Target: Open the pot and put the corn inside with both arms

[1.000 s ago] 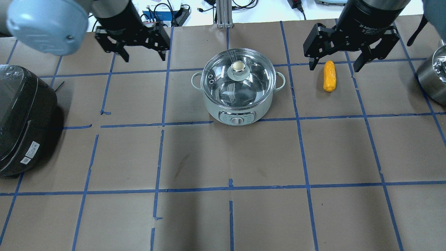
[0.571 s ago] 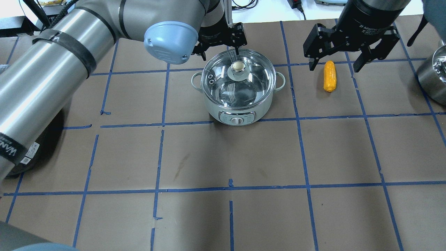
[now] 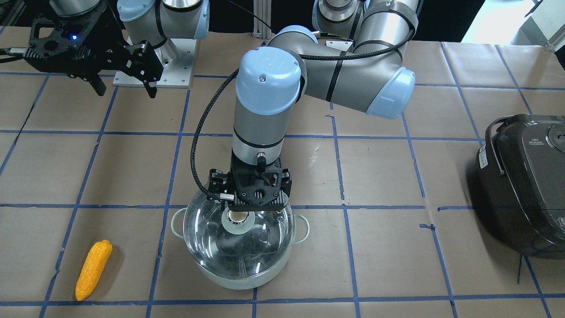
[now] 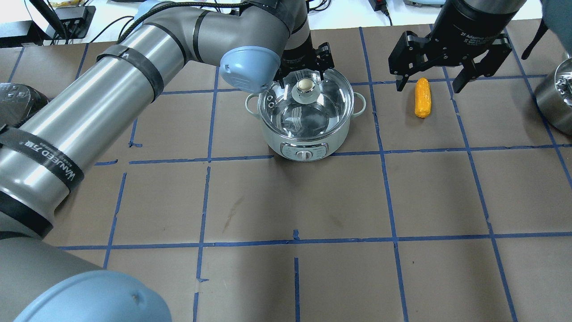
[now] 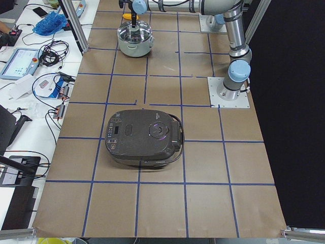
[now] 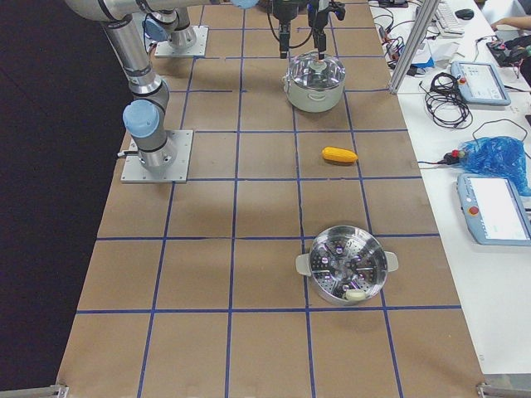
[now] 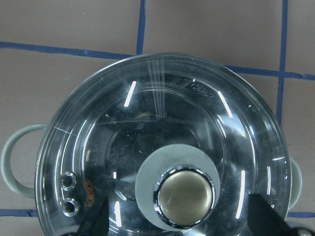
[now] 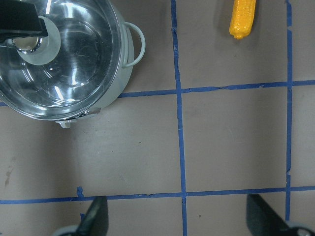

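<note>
Steel and pale green, the pot (image 4: 308, 136) sat mid-table on the brown paper (image 4: 313, 201) with its glass lid (image 4: 315, 109) on, and the left gripper (image 3: 252, 202) hung just above that lid, fingers (image 7: 93, 226) spread wide to either side of the knob (image 4: 305, 85) without gripping it. Farther out, toward the robot's right, the corn (image 4: 422, 97) lay on the paper apart from the pot; the right gripper (image 3: 126, 90) hovered high over that area, jaws splayed and empty, the cob showing between them from overhead.
</note>
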